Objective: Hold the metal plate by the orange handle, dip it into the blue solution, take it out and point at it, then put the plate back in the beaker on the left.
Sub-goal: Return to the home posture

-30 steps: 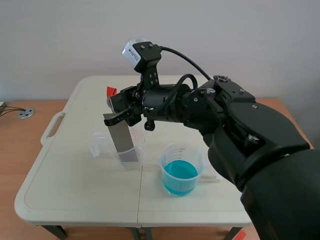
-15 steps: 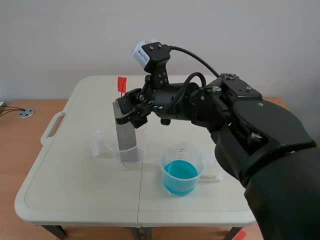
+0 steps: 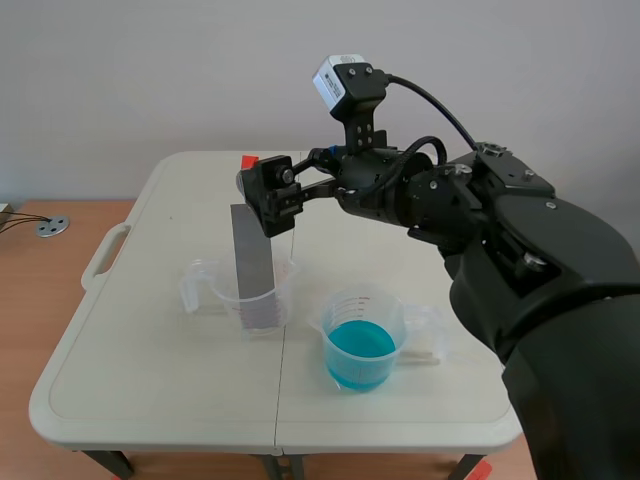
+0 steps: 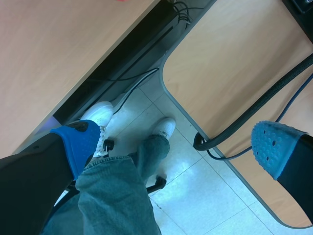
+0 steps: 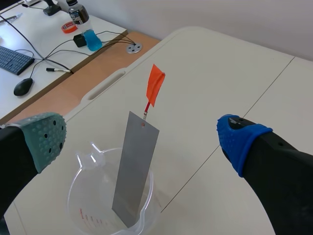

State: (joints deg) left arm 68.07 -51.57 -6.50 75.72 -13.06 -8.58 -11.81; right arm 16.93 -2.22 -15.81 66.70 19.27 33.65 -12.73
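Metal plate [image 5: 134, 169] near upright, handle [image 5: 155, 85] up

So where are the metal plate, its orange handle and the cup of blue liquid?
metal plate [image 5: 134, 169], right wrist view, middle of its grey face.
orange handle [image 5: 155, 84], right wrist view, middle of the orange flag.
cup of blue liquid [image 3: 365, 306], scene view, clear wall above the liquid.

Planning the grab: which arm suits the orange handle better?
Right. The right gripper, open, frames the orange handle of the metal plate in the left beaker; the left gripper hangs over the floor, off the table.
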